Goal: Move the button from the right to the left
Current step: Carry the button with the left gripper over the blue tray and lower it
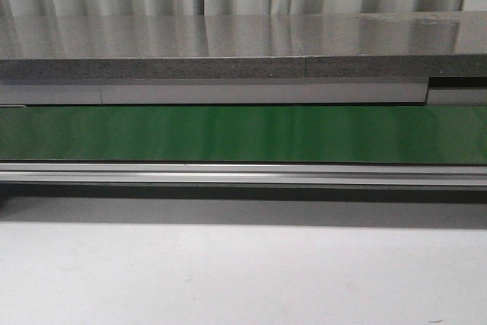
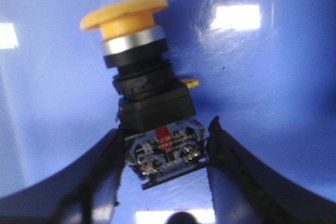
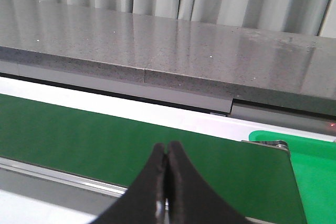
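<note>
Your push-button switch (image 2: 149, 98) sits in the left gripper (image 2: 165, 156), clamped by the contact block at its base, with one finger (image 2: 107, 166) on each side of the grey terminal housing. The orange-yellow mushroom cap (image 2: 123, 14) points away from the wrist and leans toward eleven o'clock in the left wrist view, so the grip is slightly off the switch's long axis. Behind it is a glossy blue surface (image 2: 273, 87) with bright light reflections; you cannot tell from this view whether the switch hangs above it or already touches it.

The right gripper (image 3: 167, 182) has its fingers pressed together with nothing between them, hovering over the green conveyor belt (image 3: 105, 140), a green bin (image 3: 315, 156) off toward three o'clock and a grey stone ledge (image 3: 157, 51) beyond. The front view shows only the belt (image 1: 243, 133) and the ledge, with neither arm in it.

In my judgement you are at the placing step: the switch is on the left side, held, not yet released. Next you need to lower it until it rests, then open the jaws gently, since the top-heavy cap may tip it over.
</note>
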### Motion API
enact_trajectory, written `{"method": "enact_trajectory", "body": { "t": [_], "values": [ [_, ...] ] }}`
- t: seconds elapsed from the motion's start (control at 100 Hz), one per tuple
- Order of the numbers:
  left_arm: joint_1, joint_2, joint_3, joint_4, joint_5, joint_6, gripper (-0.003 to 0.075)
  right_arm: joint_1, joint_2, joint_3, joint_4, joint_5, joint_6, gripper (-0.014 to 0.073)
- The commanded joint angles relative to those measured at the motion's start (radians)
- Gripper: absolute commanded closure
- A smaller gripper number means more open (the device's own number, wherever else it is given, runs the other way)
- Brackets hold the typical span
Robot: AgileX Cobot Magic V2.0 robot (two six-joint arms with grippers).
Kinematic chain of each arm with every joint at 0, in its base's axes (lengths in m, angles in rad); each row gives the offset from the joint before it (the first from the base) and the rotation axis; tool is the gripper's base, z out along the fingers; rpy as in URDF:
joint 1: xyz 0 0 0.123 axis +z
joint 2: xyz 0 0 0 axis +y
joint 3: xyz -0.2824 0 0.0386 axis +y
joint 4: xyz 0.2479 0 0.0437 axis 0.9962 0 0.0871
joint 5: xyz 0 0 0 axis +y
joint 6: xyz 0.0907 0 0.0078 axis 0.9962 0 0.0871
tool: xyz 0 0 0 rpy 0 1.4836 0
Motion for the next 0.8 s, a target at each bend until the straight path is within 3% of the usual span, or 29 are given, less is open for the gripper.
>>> {"method": "enact_trajectory", "body": {
  "t": [0.0,0.08,0.28,0.42,0.59,0.79],
  "values": [
    [0.002,-0.059,-0.024,0.0,-0.003,0.004,0.0237,0.001,0.008,-0.025,0.018,-0.071,-0.006,0.066],
    [0.002,-0.063,-0.024,0.008,-0.003,0.004,0.0178,0.001,0.008,-0.025,0.018,-0.071,-0.006,0.066],
    [0.002,-0.101,-0.081,0.0,0.073,-0.003,0.0244,0.001,0.008,-0.025,0.018,-0.071,-0.006,0.066],
    [0.002,-0.179,-0.124,0.0,0.09,-0.06,0.0409,0.001,0.008,-0.025,0.018,-0.071,-0.006,0.066],
    [0.002,-0.3,-0.141,-0.063,0.088,-0.086,0.0744,0.001,0.008,-0.025,0.018,-0.071,-0.006,0.066],
    [-0.034,-0.429,-0.141,-0.198,0.105,-0.086,0.0741,0.001,0.008,-0.025,0.018,-0.071,-0.006,0.066]
  ]
}}
